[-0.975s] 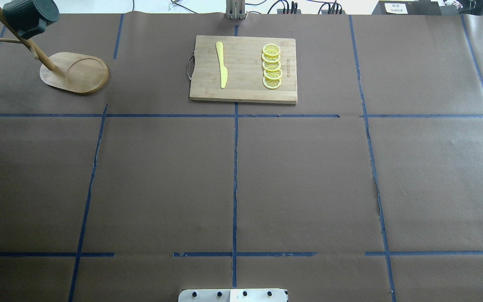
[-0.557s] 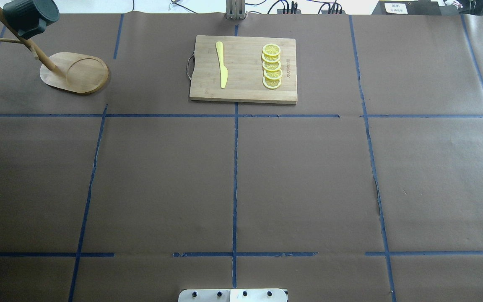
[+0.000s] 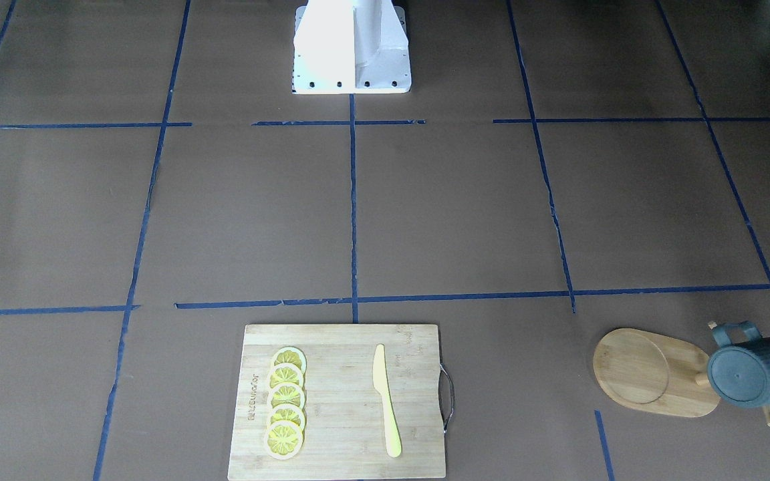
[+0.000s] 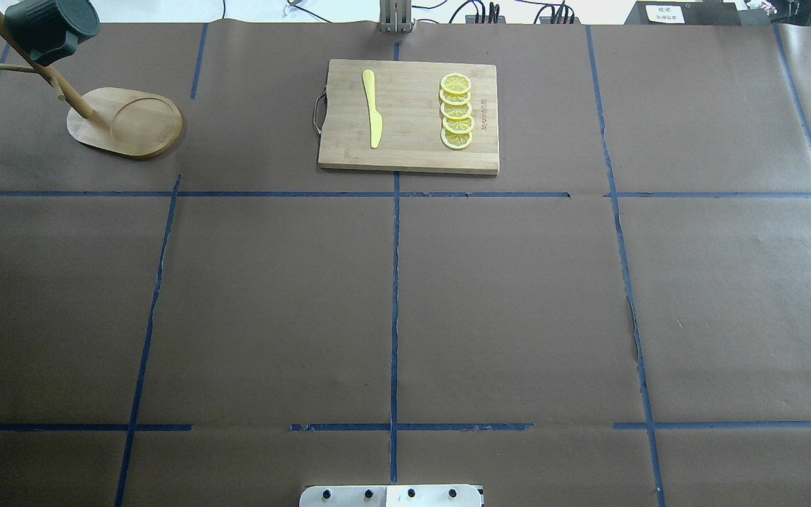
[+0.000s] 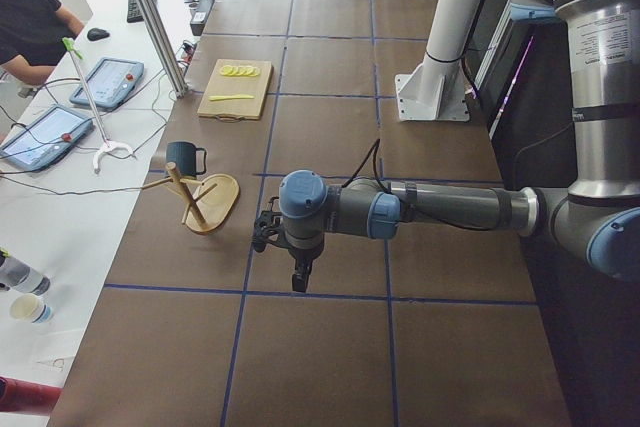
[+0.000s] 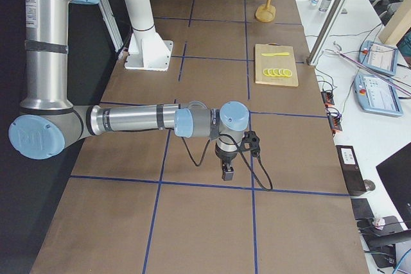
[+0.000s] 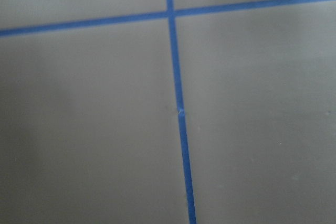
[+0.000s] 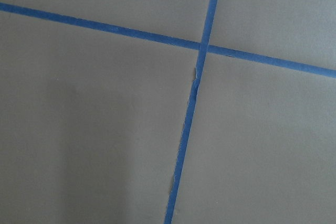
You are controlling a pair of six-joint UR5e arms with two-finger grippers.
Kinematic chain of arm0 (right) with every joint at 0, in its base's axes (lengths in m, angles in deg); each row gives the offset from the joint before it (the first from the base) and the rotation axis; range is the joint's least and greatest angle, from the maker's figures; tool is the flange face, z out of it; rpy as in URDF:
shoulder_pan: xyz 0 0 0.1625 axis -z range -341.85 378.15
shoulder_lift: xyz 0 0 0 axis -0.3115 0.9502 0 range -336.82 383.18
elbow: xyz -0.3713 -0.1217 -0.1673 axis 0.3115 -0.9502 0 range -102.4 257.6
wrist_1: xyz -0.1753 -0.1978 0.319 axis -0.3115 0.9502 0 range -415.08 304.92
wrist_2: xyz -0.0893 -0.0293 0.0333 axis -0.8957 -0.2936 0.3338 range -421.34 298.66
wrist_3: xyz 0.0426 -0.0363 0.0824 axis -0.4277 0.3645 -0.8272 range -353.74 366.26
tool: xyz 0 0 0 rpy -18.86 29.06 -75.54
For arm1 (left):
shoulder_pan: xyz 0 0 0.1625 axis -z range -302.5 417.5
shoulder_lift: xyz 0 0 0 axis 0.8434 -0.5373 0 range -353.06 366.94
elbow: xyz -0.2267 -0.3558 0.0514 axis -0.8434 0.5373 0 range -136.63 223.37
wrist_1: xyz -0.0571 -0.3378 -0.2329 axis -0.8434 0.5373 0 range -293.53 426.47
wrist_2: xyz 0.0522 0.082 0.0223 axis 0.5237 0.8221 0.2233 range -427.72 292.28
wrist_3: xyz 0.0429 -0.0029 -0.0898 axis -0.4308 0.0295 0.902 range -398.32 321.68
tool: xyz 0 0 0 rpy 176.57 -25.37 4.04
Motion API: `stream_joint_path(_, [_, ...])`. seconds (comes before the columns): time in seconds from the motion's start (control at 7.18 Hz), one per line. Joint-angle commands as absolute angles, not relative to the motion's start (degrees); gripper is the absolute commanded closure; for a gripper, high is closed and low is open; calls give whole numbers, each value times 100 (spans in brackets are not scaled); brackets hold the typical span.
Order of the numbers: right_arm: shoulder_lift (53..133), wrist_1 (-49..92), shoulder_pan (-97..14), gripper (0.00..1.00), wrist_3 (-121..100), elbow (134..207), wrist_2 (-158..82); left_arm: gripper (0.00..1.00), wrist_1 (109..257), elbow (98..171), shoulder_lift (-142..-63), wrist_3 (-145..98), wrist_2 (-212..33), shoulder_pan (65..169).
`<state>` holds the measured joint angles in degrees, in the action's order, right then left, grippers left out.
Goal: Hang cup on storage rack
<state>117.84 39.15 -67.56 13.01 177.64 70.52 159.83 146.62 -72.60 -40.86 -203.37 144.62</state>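
Note:
The dark blue-grey ribbed cup (image 4: pixel 50 24) hangs by its handle on a peg of the bamboo storage rack (image 4: pixel 127 123) at the table's far left corner. It also shows in the front-facing view (image 3: pixel 756 371), beside the rack's oval base (image 3: pixel 646 374), and in the left side view (image 5: pixel 185 157). No gripper touches it. My left gripper (image 5: pixel 298 282) hovers over bare table, well away from the rack. My right gripper (image 6: pixel 227 172) hovers over the other end. Both show only in side views, so I cannot tell whether they are open or shut.
A bamboo cutting board (image 4: pixel 409 158) with a metal handle lies at the far middle. It carries a yellow knife (image 4: pixel 373 107) and several lemon slices (image 4: pixel 456 111). Both wrist views show only brown paper with blue tape lines. The robot's base (image 3: pixel 351 47) stands at the near edge.
The cup on the rack has not moved in the overhead view, nor has anything else.

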Motion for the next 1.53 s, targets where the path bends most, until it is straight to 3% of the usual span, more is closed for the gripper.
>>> stream_joint_path(0.0, [11932,3879,-6763,0,1495,17753,7076,0,15964,14586,-7295,-4087,-20333,14452])
stream_joint_path(0.7, [11942,3861,-6781,0,1848,17577,7032,0,15867,13769,-8006,-4052,-20298,14443])
stream_joint_path(1.39, [11810,3923,-7124,0,1874,17595,7102,0,15067,14330,-7762,-4675,-20298,14504])
